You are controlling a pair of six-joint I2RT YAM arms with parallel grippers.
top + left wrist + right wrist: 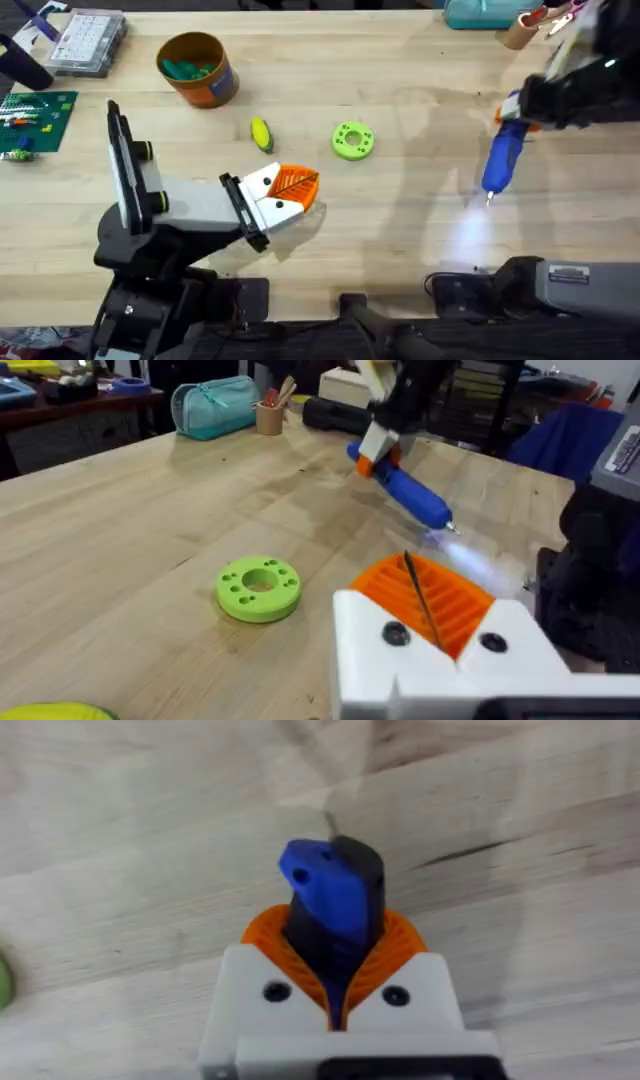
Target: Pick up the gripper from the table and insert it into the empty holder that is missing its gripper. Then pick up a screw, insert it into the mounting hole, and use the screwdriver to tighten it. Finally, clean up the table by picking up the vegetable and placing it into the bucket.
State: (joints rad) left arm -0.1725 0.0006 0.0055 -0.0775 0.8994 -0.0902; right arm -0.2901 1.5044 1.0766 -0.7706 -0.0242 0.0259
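- Spanning every view, the light wooden desk (400, 230) carries the work; a bright patch of light lies on it near its right front edge, thrown by the tool's tip lamp.
- Standing at the left front corner, the holder (165, 205) shows its upright black plate, yellow-green knobs and white body, and the white-and-orange gripper (283, 190) sits at its clamp, apparently already inserted so that a screw can fix it.
- Hanging over the right part of the desk, the right end effector (335, 990) has its orange pads clamped on the blue screwdriver (502, 157), bit pointing down toward the front edge, probably so it can be carried to the mounting hole.
- Facing the middle of the desk, the left end effector (440, 625) has its pads together, a dark slit between them, with nothing seen in them.
- Toward the back left, the orange bucket (197, 68) stands open, green items inside.
- Near the middle lies a lime-green ring disc (352, 140).
- Between bucket and disc lies the corn cob (261, 133), not yet cleared.
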